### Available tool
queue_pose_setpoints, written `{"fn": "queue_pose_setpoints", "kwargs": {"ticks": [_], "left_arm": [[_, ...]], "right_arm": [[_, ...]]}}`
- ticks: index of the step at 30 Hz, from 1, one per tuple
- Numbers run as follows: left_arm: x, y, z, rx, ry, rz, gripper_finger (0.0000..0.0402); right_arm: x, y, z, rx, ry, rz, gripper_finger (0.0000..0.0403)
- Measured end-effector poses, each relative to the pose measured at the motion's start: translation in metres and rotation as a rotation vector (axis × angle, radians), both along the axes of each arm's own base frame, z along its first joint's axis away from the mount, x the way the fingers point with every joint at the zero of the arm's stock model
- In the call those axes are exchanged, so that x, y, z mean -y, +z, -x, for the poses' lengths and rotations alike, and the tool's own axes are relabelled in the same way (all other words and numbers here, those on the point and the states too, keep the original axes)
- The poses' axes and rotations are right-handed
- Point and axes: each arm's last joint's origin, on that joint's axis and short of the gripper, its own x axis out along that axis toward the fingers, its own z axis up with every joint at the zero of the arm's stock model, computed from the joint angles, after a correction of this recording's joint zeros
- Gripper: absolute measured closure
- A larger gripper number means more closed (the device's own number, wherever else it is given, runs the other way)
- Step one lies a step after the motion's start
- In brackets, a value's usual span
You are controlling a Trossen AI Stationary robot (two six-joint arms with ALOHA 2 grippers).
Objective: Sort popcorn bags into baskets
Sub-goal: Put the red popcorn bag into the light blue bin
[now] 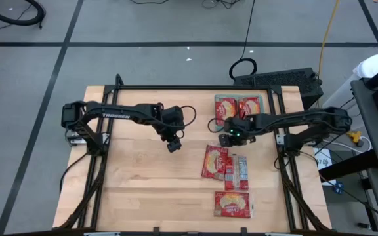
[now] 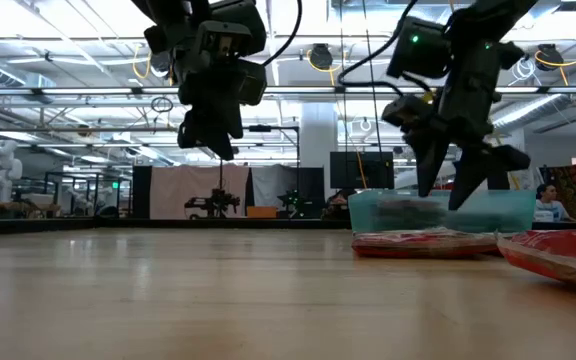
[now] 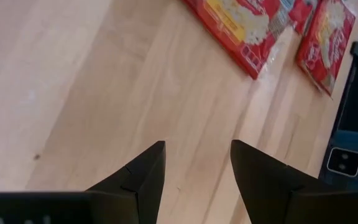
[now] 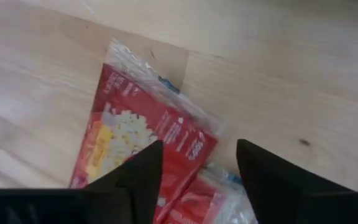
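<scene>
A: Where do your popcorn packets lie?
B: Three loose on the table, near of the teal basket; two more inside it.
A: And your grippers?
B: Right gripper hangs spread just before the basket, empty. Left gripper hovers spread, well left of it.

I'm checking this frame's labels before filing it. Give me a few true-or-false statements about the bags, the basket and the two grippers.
1. The teal basket holds two popcorn bags. True.
2. The right gripper clamps a bag. False: its fingers are apart and empty, above the table.
3. The left gripper hangs over bare wood. True.
4. All popcorn bags lie in the basket. False: three loose bags lie on the table nearer its front edge.
</scene>
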Motion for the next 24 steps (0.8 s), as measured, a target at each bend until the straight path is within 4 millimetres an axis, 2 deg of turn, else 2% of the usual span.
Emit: {"fn": "queue_pose_setpoints", "kwargs": {"ticks": [6,15,19,24], "left_arm": [[0.010,0.000,-0.001,-0.002,-0.026,-0.001,0.0218],[0.013,0.000,-0.002,-0.003,-0.014,-0.003,0.0218],[0.012,0.000,-0.002,-0.008,0.008,-0.044,0.0218],[0.011,0.000,-0.003,-0.011,0.027,-0.063,0.0218]], "right_arm": [[0.001,-0.017,-0.009,-0.039,0.053,0.005,0.0176],[-0.001,-0.043,-0.009,0.015,0.115,-0.071,0.0195],[-0.002,-0.054,-0.003,0.058,0.080,-0.096,0.0229],[-0.003,-0.057,0.002,0.079,0.111,-0.080,0.0325]]}}
